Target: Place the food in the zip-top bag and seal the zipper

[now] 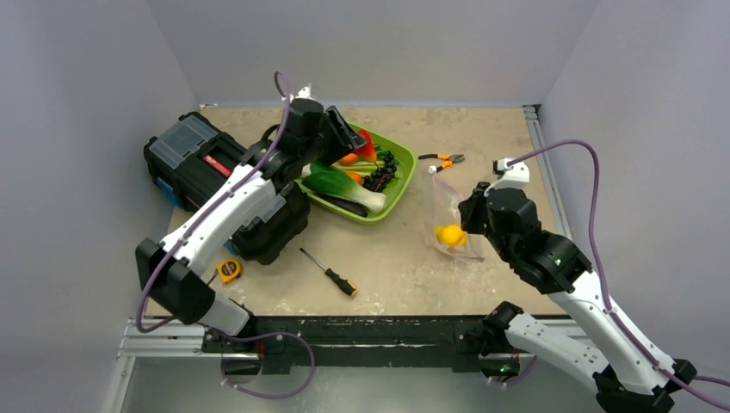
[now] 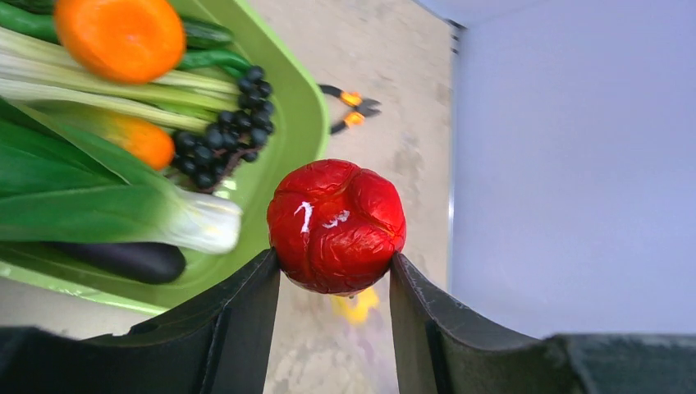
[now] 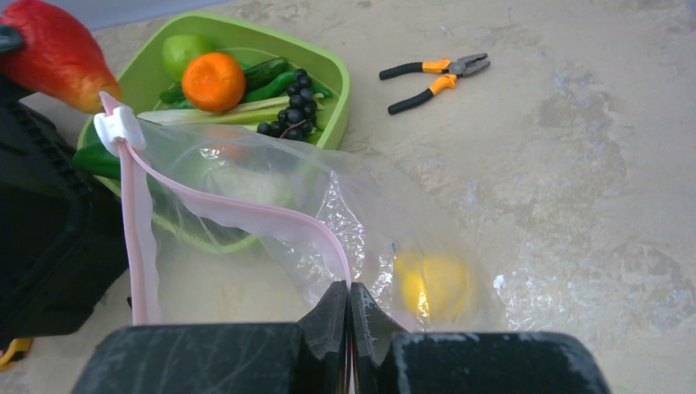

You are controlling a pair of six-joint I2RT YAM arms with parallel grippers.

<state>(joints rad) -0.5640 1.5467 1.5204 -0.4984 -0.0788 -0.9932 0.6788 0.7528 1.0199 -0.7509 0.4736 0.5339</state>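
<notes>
My left gripper (image 2: 335, 261) is pinching the red pepper (image 2: 336, 223) between its two fingers, up in the air over the lime-green tray (image 1: 400, 185). My right gripper (image 3: 349, 302) is pressed together on the rim of the zip-top bag (image 3: 271, 185), which sits just beside the tray with its mouth turned toward the tray. The pink zipper (image 3: 246, 215) is spread apart. The yellow lemon (image 3: 433, 283) lies deep in the bag, at the end away from the tray.

The step now, I think, is to put the pepper in the bag. I should lift it high enough to pass over the tray's rim, then bring it down between the two zipper strips. I should let go only when it is past them. My right gripper should hold tight and not move, so the mouth stays up. The plastic is clear, but the pink zipper strips show how wide the mouth is. It may be a snug fit, so I should go slowly.
</notes>
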